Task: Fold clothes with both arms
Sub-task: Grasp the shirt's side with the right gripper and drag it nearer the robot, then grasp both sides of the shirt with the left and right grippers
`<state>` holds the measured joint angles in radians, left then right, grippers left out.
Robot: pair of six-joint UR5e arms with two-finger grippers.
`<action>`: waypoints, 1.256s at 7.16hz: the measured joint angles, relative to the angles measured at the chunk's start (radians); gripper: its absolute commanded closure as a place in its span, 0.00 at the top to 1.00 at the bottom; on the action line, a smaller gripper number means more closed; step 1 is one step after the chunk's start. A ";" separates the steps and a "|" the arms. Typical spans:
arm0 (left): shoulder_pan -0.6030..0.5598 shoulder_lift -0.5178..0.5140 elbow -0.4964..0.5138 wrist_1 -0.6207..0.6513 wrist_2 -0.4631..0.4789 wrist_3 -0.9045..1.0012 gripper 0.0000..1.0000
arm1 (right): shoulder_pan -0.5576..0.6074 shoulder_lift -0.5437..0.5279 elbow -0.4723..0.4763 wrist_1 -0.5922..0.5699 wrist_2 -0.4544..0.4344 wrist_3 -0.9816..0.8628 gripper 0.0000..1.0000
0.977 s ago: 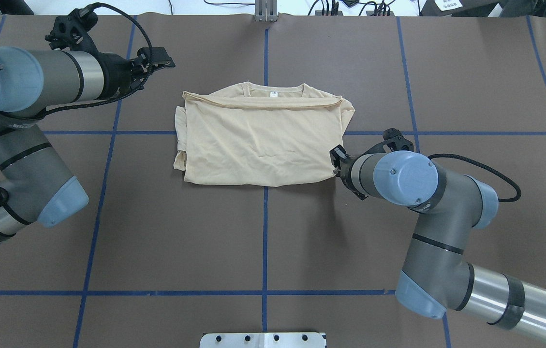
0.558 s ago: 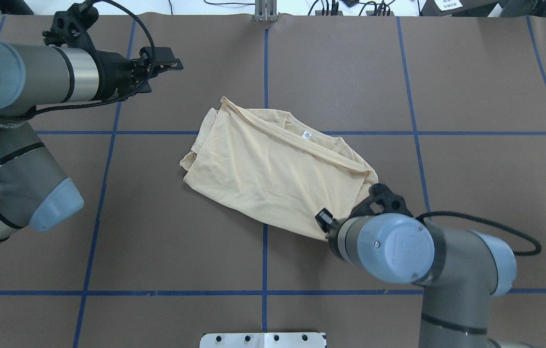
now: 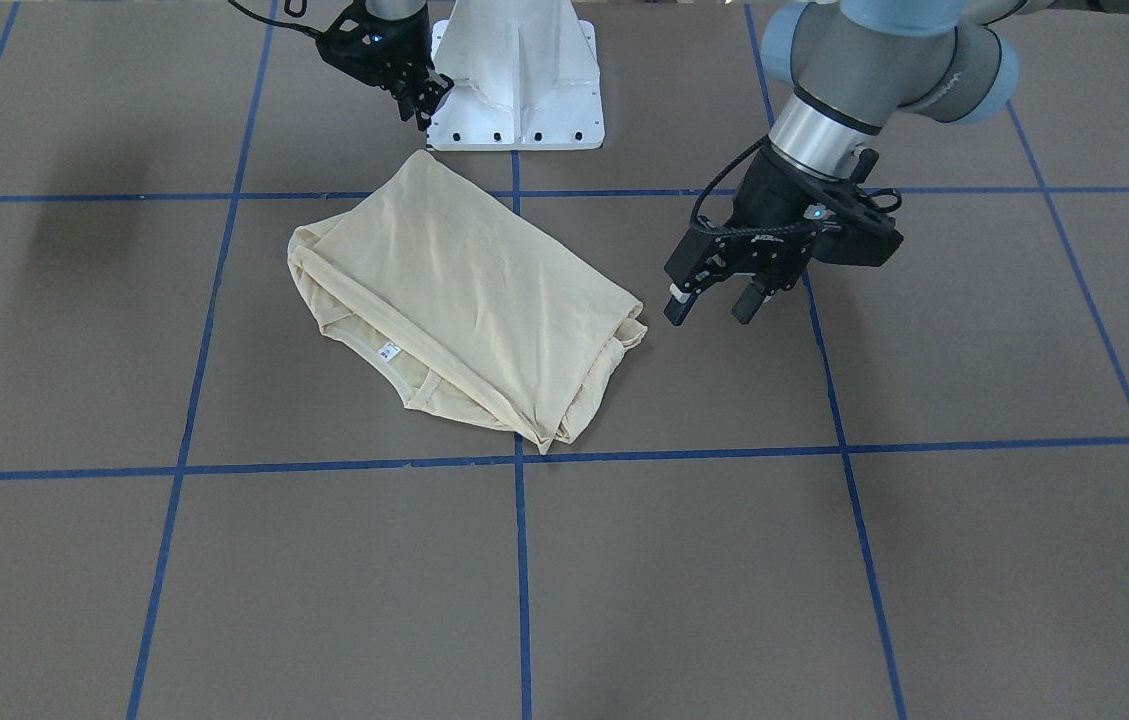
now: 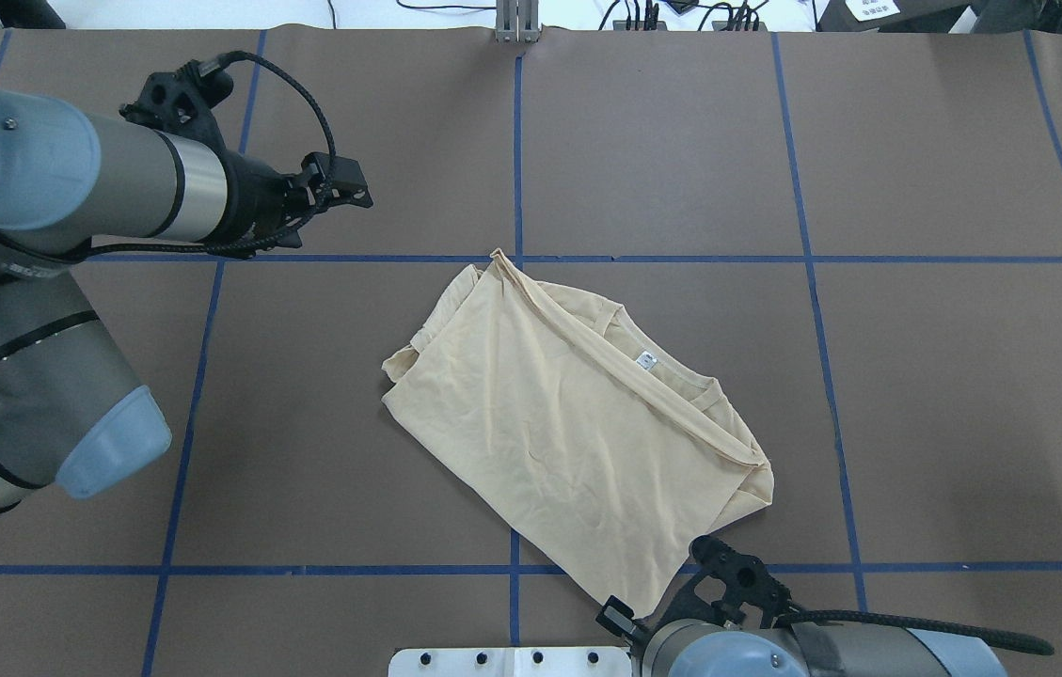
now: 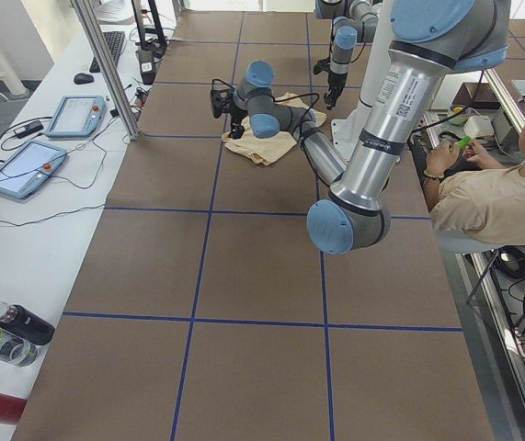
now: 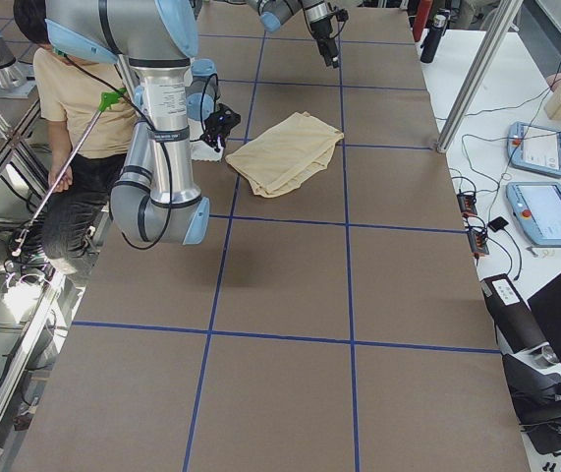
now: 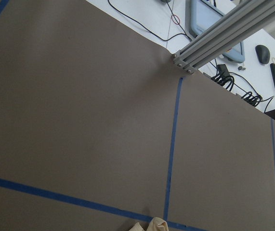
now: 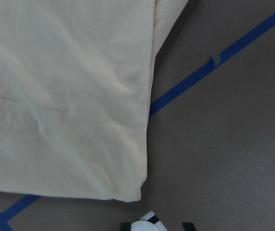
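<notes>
Brown-covered surface [image 4: 662, 141] is carrying a grid of blue tape lines [image 4: 515, 141]. White pedestal base [image 3: 516, 90] is standing at its robot-side edge. An aluminium post [image 5: 106, 64] is rising at the opposite edge, next to a white side surface [image 5: 23, 211] that is holding two teach pendants [image 5: 78, 116], a keyboard [image 5: 112, 50], a mouse [image 5: 82, 78] and loose black cables [image 5: 23, 129]. Three bottles [image 5: 21, 323], black, clear and red, are standing at its near end. A person [image 5: 492, 197] in a beige shirt is sitting beside the pedestal.

bright even light, soft shadows, sharp
</notes>
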<state>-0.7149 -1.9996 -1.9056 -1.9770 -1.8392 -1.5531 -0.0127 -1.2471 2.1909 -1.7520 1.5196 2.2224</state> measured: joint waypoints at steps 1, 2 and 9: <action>0.045 0.010 -0.015 0.039 0.005 -0.011 0.97 | 0.018 -0.028 0.041 -0.004 -0.006 -0.001 1.00; 0.098 0.033 -0.019 0.053 0.026 -0.038 0.94 | 0.067 -0.051 0.076 -0.004 -0.001 -0.006 1.00; 0.309 0.053 0.078 0.000 0.157 -0.170 0.70 | 0.429 -0.019 0.024 0.003 0.150 -0.224 1.00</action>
<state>-0.4060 -1.9469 -1.8273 -1.9771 -1.6826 -1.7226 0.4158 -1.2664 2.2149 -1.7489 1.6696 1.9987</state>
